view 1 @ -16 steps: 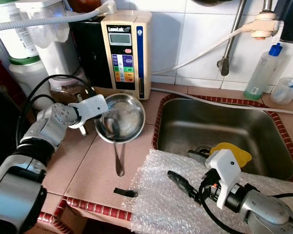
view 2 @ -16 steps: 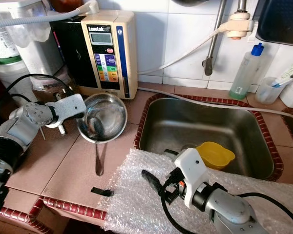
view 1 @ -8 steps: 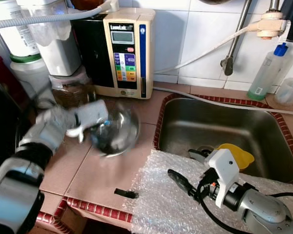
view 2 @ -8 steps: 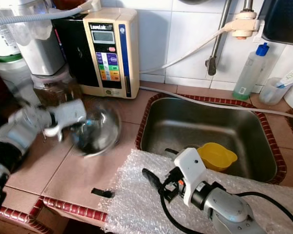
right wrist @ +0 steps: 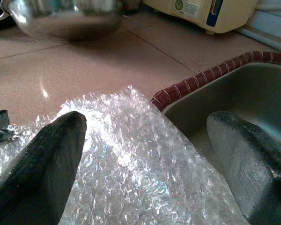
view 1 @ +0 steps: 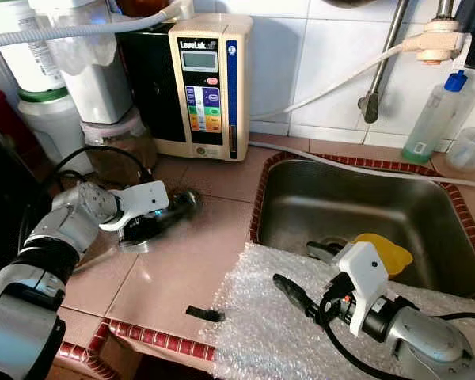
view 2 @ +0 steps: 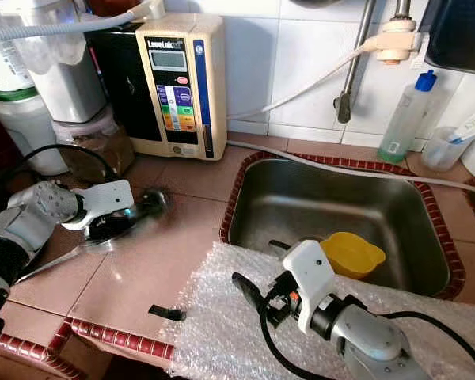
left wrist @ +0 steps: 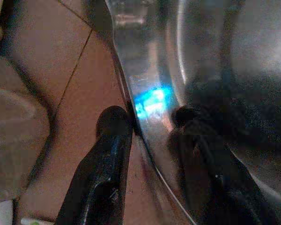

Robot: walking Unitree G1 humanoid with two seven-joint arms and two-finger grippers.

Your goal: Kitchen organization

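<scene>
1. Steel saucepan [view 1: 153, 222] lies tipped over, low on the counter [view 1: 174, 277] at the left, in front of the beige water ionizer [view 1: 208, 83]; its long handle [view 2: 51, 262] runs out toward the counter's near left edge.
2. The left pincer [view 1: 178, 207] is closed on the saucepan's rim. The left wrist view shows what the head views blur: one black finger [left wrist: 105, 159] pressed against the outside of the shiny wall, the other inside the bowl.
3. Behind that arm stand white plastic canisters [view 1: 55, 119] and a clear lidded jar [view 1: 120, 142] against the white tiled wall [view 1: 317, 55].
4. A small black scrap [view 1: 203, 313] lies on the reddish-brown tiles near the counter's brick-red front edge.
5. A sheet of bubble wrap [view 1: 269, 332] covers the near counter and overlaps the front lip of the sink [view 1: 356, 206].
6. The right pincer [view 1: 297, 297] rests over the bubble wrap. The right wrist view shows its two fingers [right wrist: 42, 159] spread wide apart with nothing between them, the sink's rim just ahead.
7. In the steel sink sits a yellow cup [view 2: 350, 253], near the drain; I cannot tell whether it holds anything.
8. Far right, by the wall, stand a clear bottle with a blue cap [view 1: 431, 119] and a translucent cup [view 1: 465, 146].
</scene>
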